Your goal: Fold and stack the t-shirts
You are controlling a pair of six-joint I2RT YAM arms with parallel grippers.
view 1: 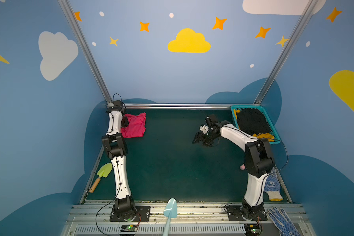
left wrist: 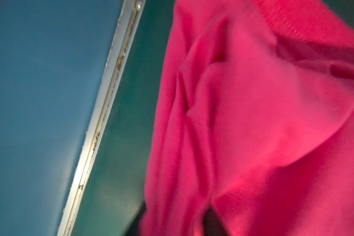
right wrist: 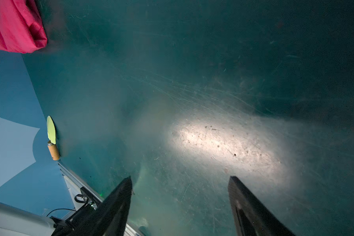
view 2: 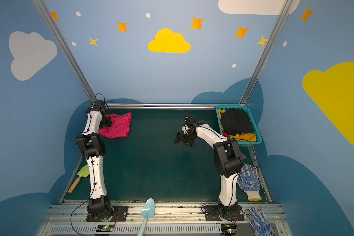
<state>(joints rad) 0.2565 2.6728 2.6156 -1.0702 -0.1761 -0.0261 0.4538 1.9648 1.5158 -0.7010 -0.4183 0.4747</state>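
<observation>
Dark green table bears a pink t-shirt far left; teal basket far right; trowel at left edge; glove near right.

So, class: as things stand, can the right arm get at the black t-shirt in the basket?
Probably yes. The right gripper is open and empty above the mat. The black t-shirt lies uncovered on top in the teal basket beside that arm, and nothing stands between them.

Blue cloud-and-star walls, dark green tabletop, aluminium frame
</observation>
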